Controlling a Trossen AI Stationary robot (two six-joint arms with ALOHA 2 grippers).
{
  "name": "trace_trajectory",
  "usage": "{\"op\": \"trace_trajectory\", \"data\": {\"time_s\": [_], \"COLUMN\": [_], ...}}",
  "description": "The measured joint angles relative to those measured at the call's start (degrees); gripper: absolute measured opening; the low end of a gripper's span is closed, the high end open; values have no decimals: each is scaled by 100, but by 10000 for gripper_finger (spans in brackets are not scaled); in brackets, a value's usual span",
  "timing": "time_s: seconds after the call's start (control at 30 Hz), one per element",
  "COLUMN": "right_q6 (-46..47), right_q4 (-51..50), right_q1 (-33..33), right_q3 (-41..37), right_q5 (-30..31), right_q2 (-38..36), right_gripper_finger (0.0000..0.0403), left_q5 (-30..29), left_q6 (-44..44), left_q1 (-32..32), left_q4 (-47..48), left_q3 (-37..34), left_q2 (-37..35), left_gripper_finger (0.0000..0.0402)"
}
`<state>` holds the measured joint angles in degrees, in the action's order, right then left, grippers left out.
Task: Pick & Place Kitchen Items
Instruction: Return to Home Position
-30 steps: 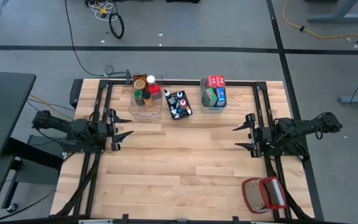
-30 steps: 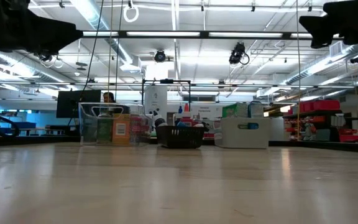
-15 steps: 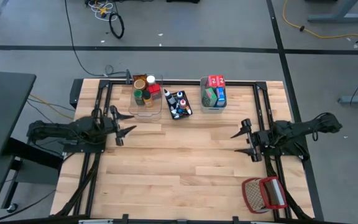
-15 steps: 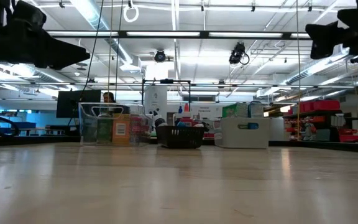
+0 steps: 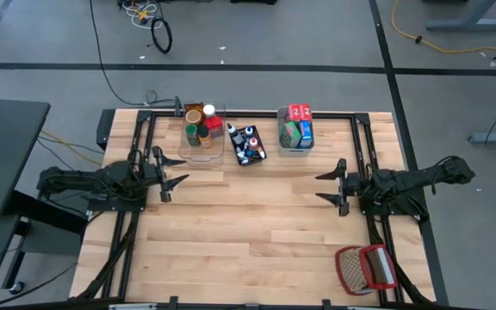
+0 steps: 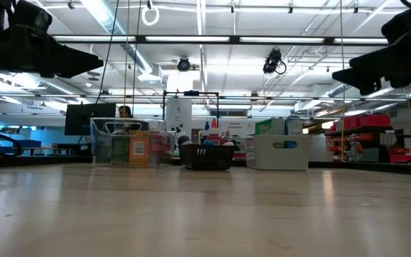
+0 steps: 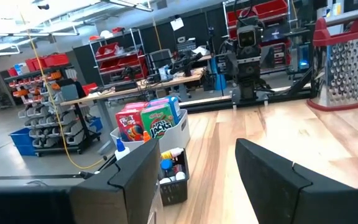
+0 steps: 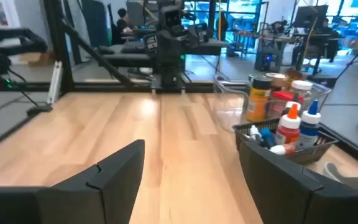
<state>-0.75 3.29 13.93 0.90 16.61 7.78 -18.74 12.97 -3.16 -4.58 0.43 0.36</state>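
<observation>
The kitchen items stand in three bins along the table's far edge. Jars and cans fill a clear bin [image 5: 203, 131] [image 8: 272, 93], small bottles a black bin [image 5: 248, 145] [image 8: 291, 134], and red and green boxes a grey-blue bin [image 5: 297, 127] [image 7: 151, 121]. My left gripper [image 5: 179, 171] [image 7: 197, 180] hovers open over the table's left side, pointing level toward the right. My right gripper [image 5: 320, 186] [image 8: 191, 174] hovers open over the right side, pointing level toward the left. Nothing sits between either pair of fingers.
A red-and-white box grater stands near the table's front right corner. Black rails [image 5: 145, 146] run along the table's left, right and far sides. Bare wood [image 5: 248, 215] stretches between the two grippers and toward the near edge.
My right gripper has sunk lower over the table, rolled a little, and edged toward the table's middle, staying open. My left arm has swung slightly, carrying its open gripper a little toward the far edge. The bins and their items have stayed put.
</observation>
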Motion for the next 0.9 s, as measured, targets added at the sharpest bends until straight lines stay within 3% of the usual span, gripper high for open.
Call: {"op": "trace_trajectory", "data": {"time_s": [0.9], "right_q6": [-38], "right_q4": [-35], "right_q1": [2], "right_q3": [6], "right_q5": [-104], "right_q2": [12], "right_gripper_finger": [274], "left_q5": [-2], "left_q6": [37], "left_q1": [0], "left_q4": [-2], "left_q3": [-4], "left_q2": [0], "left_gripper_finger": [222]}}
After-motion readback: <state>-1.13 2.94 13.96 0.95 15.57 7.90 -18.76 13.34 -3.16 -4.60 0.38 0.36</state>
